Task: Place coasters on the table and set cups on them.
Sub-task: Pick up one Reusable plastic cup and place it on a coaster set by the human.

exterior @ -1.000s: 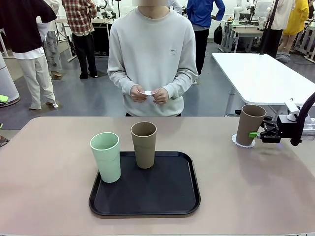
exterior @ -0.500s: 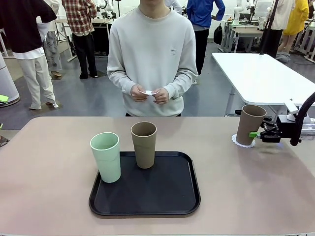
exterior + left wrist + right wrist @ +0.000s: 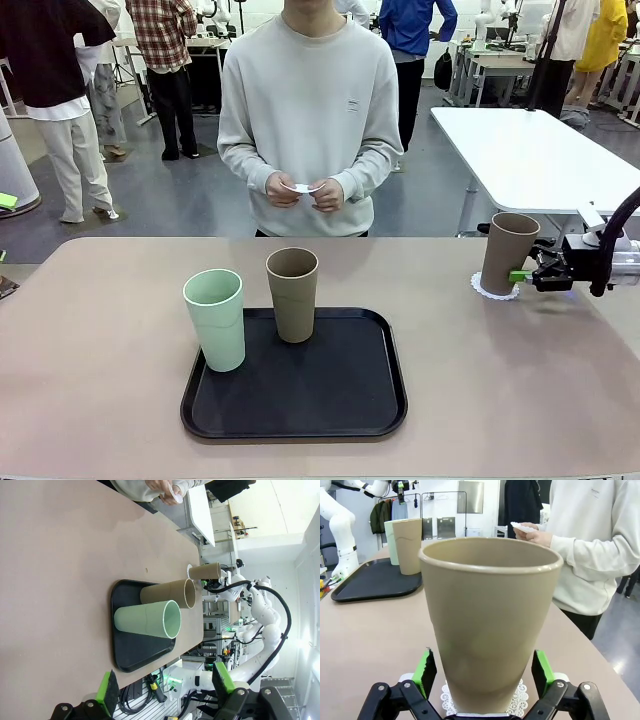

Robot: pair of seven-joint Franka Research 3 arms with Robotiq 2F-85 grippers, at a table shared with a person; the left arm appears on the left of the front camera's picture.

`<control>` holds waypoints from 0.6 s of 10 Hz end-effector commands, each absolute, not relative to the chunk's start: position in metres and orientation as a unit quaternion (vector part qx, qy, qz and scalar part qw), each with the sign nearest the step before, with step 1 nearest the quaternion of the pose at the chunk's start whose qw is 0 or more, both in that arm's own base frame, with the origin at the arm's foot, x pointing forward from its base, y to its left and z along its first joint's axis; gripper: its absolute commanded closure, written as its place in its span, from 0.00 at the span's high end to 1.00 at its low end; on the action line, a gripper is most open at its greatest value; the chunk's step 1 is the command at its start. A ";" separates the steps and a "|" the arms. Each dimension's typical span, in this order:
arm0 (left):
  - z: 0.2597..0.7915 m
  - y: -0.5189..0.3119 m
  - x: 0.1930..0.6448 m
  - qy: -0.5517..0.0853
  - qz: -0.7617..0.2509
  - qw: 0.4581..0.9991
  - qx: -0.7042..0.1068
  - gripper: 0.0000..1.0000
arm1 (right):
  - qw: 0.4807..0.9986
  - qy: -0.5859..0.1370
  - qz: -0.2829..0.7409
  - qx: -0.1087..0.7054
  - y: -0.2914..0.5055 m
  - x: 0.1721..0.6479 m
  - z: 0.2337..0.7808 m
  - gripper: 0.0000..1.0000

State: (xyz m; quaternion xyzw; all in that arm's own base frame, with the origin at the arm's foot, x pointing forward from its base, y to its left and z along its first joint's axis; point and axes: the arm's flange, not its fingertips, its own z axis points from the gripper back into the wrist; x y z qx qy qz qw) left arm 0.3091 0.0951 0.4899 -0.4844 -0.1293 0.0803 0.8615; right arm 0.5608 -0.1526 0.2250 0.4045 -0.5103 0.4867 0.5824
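Hanging at the robot's near edge, the left tool [image 3: 165, 682] has its green pads spread wide with nothing between them, looking down the surface [image 3: 100, 350], probably waiting for its turn. Next out is the black tray [image 3: 300, 400], which serves as the stock point. On it the mint green cup [image 3: 215, 320] stands upright at the left rim, and a brown cup [image 3: 293, 295] stands upright just behind and to its right, near the back rim. Neither has a doily under it, so I judge both not yet served. Farther out to the right, well apart from the tray, the second brown cup [image 3: 508, 252] stands upright on a coaster [image 3: 482, 292], whose lacy edge shows all round the base. The right tool [image 3: 520, 275] sits level with the cup's lower wall, jaws open to either side. In the wrist view a thin gap shows between each pad and the wall, so the cup stands on its own and this place looks finished. At the far edge a person stands with both hands [image 3: 300, 190] together at the waist, pinching a small white paper piece [image 3: 298, 187], likely the next coaster kept ready to lay down. Beyond them, a glossy white table [image 3: 530, 150].
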 end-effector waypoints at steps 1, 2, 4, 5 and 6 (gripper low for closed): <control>0.488 0.096 0.308 -0.136 0.075 0.857 -0.491 1.00 | 0.601 -0.488 0.484 0.408 -0.154 0.568 0.226 1.00; 0.488 0.096 0.308 -0.136 0.075 0.857 -0.491 1.00 | 0.607 -0.483 0.482 0.408 -0.154 0.568 0.226 1.00; 0.488 0.096 0.308 -0.136 0.075 0.857 -0.491 1.00 | 0.618 -0.473 0.484 0.401 -0.156 0.567 0.226 1.00; 0.488 0.096 0.308 -0.136 0.075 0.857 -0.491 1.00 | 0.621 -0.466 0.487 0.399 -0.158 0.566 0.227 1.00; 0.488 0.096 0.308 -0.136 0.075 0.857 -0.491 1.00 | 0.625 -0.463 0.489 0.396 -0.160 0.565 0.228 1.00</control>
